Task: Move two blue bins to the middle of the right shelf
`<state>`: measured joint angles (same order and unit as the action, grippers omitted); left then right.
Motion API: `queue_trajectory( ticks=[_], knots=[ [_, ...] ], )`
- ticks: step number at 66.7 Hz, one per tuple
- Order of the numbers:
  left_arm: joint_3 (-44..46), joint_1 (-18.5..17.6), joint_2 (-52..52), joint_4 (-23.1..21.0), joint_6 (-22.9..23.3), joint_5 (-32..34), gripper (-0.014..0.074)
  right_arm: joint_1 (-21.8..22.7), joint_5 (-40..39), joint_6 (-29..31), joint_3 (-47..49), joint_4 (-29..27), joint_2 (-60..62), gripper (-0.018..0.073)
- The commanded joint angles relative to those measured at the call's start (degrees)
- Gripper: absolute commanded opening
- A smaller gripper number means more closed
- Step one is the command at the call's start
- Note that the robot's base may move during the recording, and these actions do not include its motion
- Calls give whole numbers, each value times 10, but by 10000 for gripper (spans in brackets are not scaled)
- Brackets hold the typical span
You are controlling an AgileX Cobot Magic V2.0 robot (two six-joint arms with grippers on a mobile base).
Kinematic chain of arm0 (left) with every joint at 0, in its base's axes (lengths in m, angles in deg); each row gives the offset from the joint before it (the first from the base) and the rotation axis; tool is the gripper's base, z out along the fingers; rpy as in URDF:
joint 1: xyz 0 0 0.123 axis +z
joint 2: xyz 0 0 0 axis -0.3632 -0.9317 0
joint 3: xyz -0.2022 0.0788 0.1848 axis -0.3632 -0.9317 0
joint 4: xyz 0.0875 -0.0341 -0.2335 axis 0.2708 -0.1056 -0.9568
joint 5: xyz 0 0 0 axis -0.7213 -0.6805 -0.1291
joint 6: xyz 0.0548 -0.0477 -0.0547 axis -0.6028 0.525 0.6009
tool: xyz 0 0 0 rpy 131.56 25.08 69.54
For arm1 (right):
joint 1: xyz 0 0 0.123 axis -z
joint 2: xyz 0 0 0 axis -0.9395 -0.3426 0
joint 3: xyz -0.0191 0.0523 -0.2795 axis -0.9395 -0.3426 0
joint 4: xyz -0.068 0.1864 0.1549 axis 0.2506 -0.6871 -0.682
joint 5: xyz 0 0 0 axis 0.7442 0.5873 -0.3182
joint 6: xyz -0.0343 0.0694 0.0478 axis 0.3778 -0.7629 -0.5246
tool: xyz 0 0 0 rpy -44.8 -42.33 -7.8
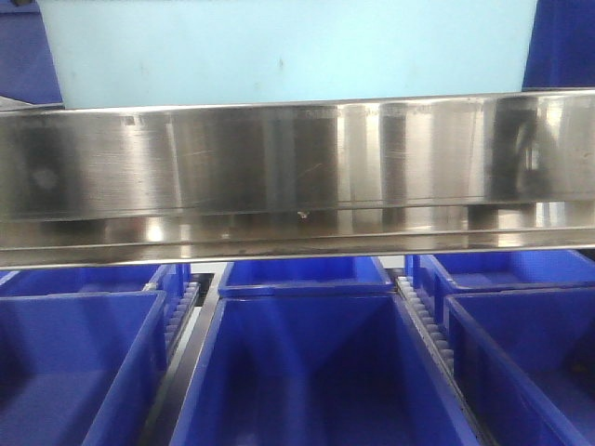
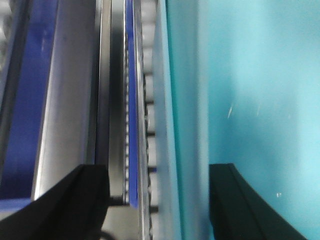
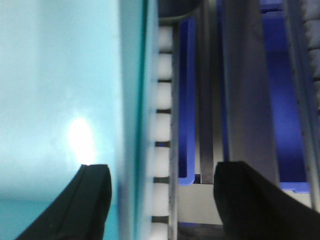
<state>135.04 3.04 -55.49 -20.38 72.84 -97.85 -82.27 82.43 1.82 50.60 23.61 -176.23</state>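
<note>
Front view: a pale bin (image 1: 279,46) sits along the top of the frame above a steel rail (image 1: 297,167), with blue bins (image 1: 307,372) in rows across the bottom. Only this view shows the full width of the rail.

Left wrist view: the left gripper (image 2: 157,170) is at the bottom of the frame. Its fingers are spread either side of the pale bin's wall, beside rollers (image 2: 149,95).

Right wrist view: the right gripper (image 3: 162,170) is also at the bottom, spread the same way, one finger inside the bin and one outside. Contact with the wall cannot be told.
</note>
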Motion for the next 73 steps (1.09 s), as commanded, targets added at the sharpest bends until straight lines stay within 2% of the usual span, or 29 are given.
queue_trajectory(
  ticks=[1,11,23,44,57,73],
  knots=[
    [4,3,2,-4,-1,-17,315,-4,-1,4,-19,-4,0,331],
    [4,3,2,-8,-13,-22,315,-4,-1,4,-43,-18,0,331],
    [4,2,2,-39,-32,-23,315,-4,-1,4,-43,-18,0,330],
    [4,3,-2,-39,-32,-23,315,-4,-1,4,-43,-18,0,328],
    [4,3,-15,-43,-34,-55,315,-4,-1,4,-43,-18,0,328],
    [4,2,-14,-46,-35,-55,315,-4,-1,4,-43,-18,0,328]
  ],
)
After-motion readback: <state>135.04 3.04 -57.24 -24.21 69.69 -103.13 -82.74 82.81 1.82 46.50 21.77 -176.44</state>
